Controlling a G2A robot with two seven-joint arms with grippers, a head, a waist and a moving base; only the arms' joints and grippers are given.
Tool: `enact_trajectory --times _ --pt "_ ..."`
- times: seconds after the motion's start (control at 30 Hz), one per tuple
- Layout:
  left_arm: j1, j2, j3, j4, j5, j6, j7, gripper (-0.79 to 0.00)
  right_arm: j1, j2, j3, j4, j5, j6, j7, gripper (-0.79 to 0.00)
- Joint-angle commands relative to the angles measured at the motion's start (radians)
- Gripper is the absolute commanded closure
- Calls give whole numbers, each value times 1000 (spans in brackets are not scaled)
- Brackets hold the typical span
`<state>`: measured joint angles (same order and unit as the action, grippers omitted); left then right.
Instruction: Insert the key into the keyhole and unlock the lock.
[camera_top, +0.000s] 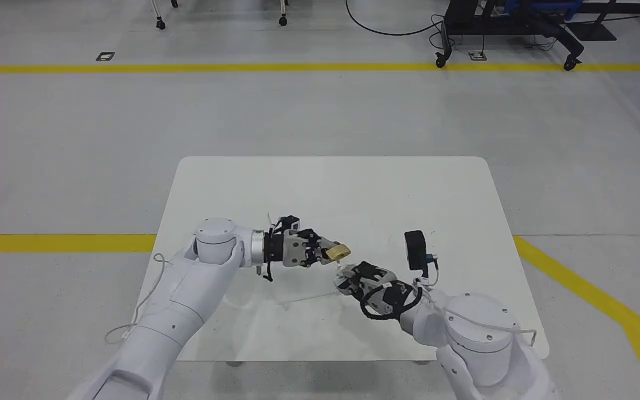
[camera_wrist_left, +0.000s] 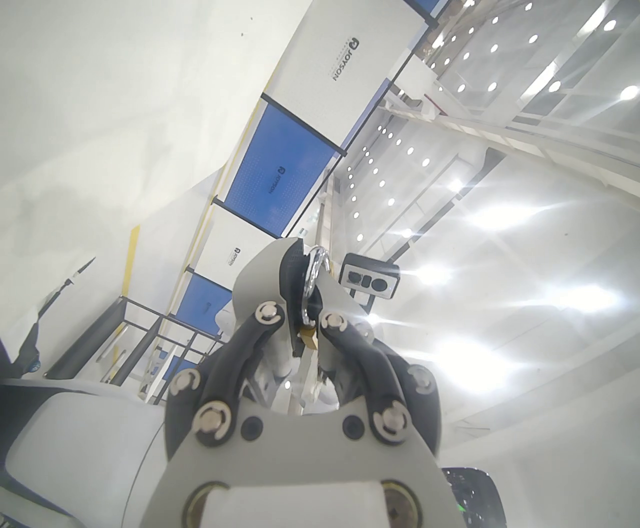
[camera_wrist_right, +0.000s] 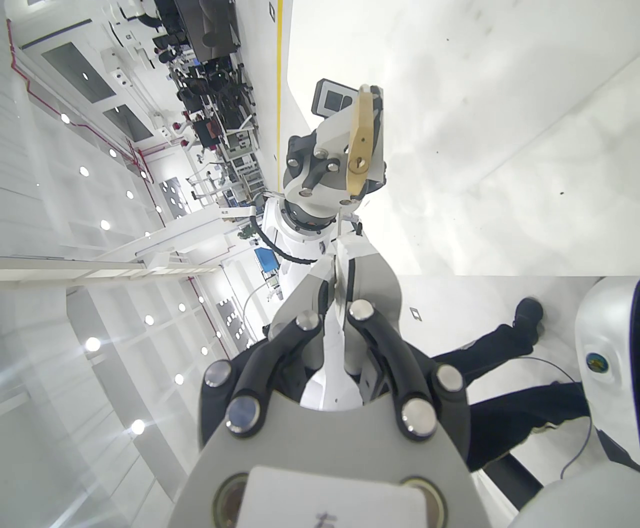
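A brass padlock (camera_top: 340, 251) hangs above the table's middle, with my left gripper (camera_top: 326, 250) shut on it. Its silver shackle (camera_wrist_left: 313, 270) sits between the fingers and the brass body (camera_wrist_left: 308, 339) behind them. From the right wrist the lock (camera_wrist_right: 361, 140) shows its keyhole (camera_wrist_right: 358, 162) end toward me. My right gripper (camera_wrist_right: 344, 250) is shut on a thin key (camera_wrist_right: 341, 225), seen edge-on. The key's tip lies close to the lock's end, beside the keyhole; whether it touches I cannot tell. In the top view the right gripper (camera_top: 352, 277) is just in front of the lock.
The white table (camera_top: 430, 190) lies bare around both arms. A black camera block (camera_top: 415, 247) sticks up from the right wrist. Yellow floor lines (camera_top: 60, 243) and a wheeled cart (camera_top: 520, 25) lie well beyond the table.
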<state>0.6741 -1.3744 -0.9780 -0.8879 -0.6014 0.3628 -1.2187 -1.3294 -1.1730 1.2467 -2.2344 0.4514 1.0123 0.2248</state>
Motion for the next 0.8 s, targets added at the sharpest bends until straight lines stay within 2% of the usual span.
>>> enact_trajectory --times 0.0,0.23,0.77 --pt "-3 -1 5 5 -1 -4 -8 0 5 15 18 7 -1 0 43 0" --pt "-10 -2 15 13 -6 -12 -19 0 17 51 23 19 2 0 73 0" --pt "-31 -6 36 30 -14 -3 -35 0 93 93 -37 54 117 0 -29 0"
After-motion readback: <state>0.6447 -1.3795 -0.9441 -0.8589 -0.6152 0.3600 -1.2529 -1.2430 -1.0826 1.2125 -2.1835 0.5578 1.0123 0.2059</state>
